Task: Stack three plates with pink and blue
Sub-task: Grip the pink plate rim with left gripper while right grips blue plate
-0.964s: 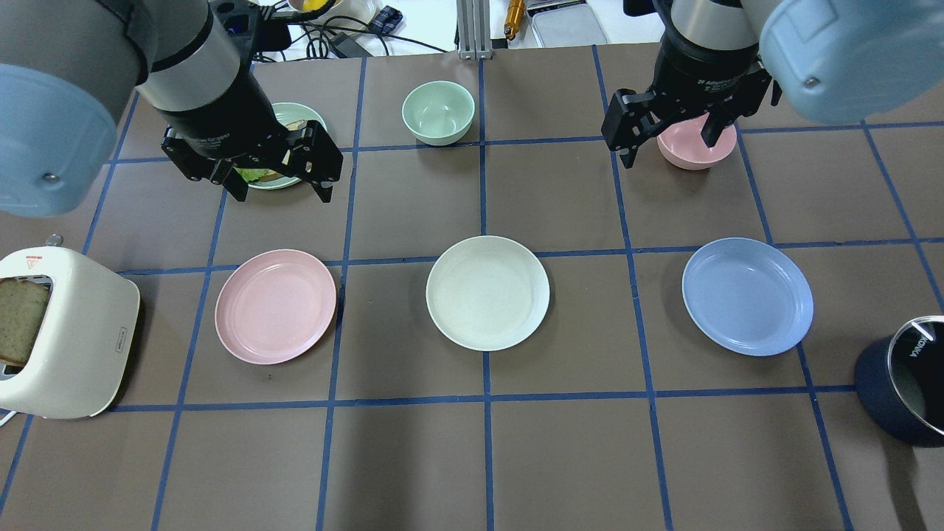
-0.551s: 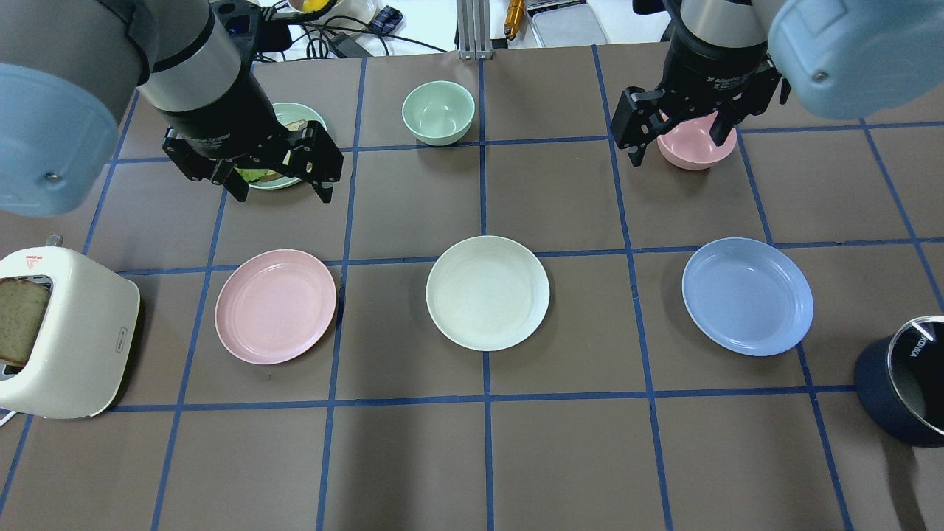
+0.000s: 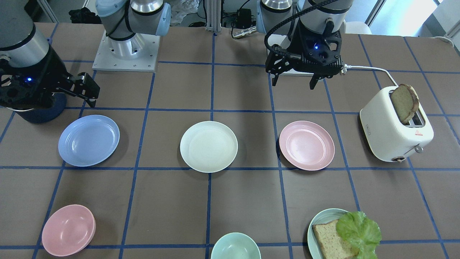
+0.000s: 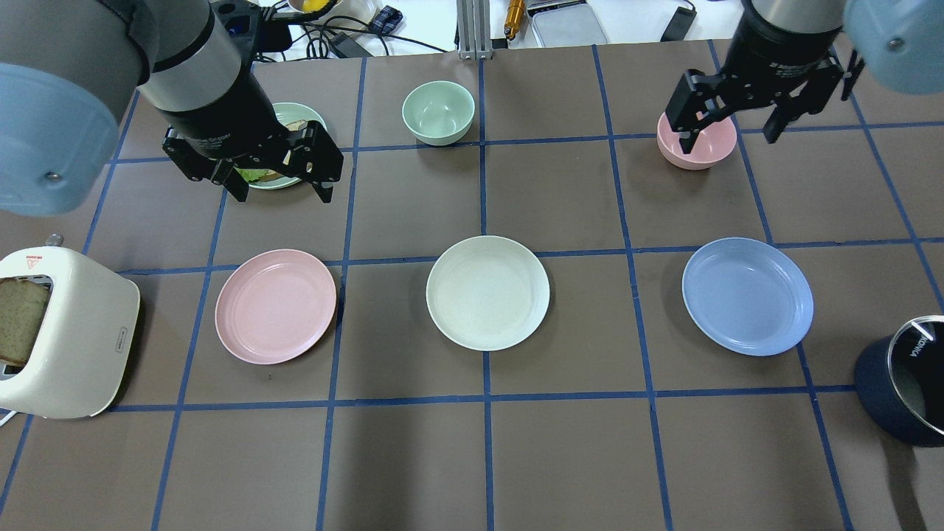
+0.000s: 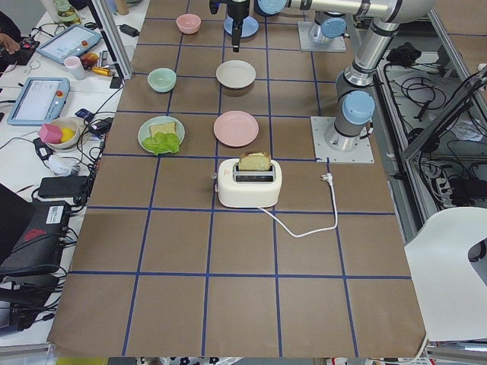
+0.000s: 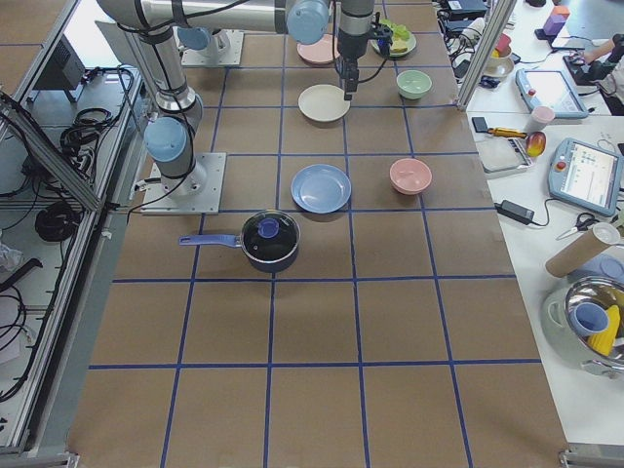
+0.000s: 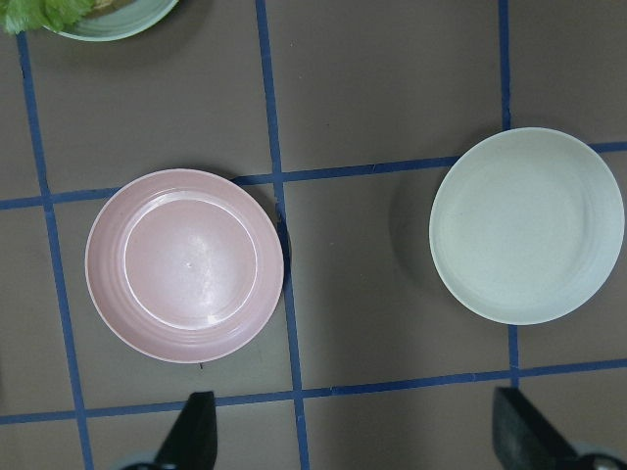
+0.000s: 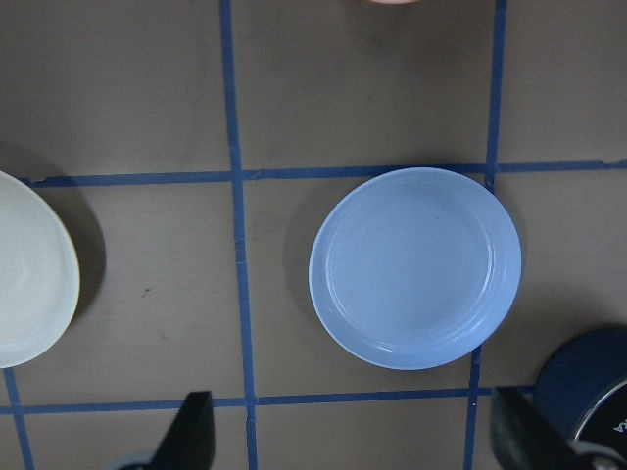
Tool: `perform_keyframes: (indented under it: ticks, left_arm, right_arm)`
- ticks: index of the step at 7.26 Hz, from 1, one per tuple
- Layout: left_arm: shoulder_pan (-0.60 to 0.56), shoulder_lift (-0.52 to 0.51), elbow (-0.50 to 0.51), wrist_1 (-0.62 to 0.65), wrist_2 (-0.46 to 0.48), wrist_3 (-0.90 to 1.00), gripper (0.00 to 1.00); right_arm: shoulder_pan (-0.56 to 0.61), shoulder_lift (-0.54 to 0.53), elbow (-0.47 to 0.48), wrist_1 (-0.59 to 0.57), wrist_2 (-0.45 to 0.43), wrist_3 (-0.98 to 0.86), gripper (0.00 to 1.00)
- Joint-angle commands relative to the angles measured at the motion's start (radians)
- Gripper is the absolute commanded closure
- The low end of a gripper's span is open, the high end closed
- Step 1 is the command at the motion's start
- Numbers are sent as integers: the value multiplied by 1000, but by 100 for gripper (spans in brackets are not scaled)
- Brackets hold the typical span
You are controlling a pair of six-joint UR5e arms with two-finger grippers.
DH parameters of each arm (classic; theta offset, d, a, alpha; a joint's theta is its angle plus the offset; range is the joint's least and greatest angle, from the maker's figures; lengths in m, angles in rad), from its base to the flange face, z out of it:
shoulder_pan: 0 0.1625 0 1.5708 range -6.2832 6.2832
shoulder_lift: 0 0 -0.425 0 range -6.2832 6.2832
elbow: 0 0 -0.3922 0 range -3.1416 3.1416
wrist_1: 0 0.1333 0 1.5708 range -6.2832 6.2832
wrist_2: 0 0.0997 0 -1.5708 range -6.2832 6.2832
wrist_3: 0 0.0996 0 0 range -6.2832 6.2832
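pink plate (image 4: 275, 306), white plate (image 4: 487, 293), blue plate (image 4: 747, 296) lie apart, unstacked. left hand (image 4: 282, 188), right hand (image 4: 729, 140) wide open, empty, seemingly staged for pickup

toaster (image 4: 74, 339) | pink bowl (image 4: 709, 152) | green bowl (image 4: 438, 110) | navy pot (image 4: 885, 391) | teal plate (image 3: 318, 225)

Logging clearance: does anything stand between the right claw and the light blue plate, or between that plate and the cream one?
Nothing visible: only bare brown table lies between the right claw, round light blue plastic plate and cream-white plate.
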Motion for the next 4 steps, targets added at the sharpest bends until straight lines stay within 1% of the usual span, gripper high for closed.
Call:
perform_keyframes:
  ticks: [1, 2, 3, 4]
  left_arm:
    - [0, -16, -9, 5, 1, -5, 0]
    - [1, -25, -45, 81, -2, -6, 0]
    - [2, -31, -134, 183, 4, -12, 0]
    - [2, -16, -215, 298, 17, -12, 0]
  right_arm:
    - [-126, 0, 108, -68, 3, -125, 0]
    - [-195, 3, 163, -125, 10, -225, 0]
    - [-230, 18, 216, -174, 33, -283, 0]
    - [-241, 26, 251, -258, 30, -354, 0]
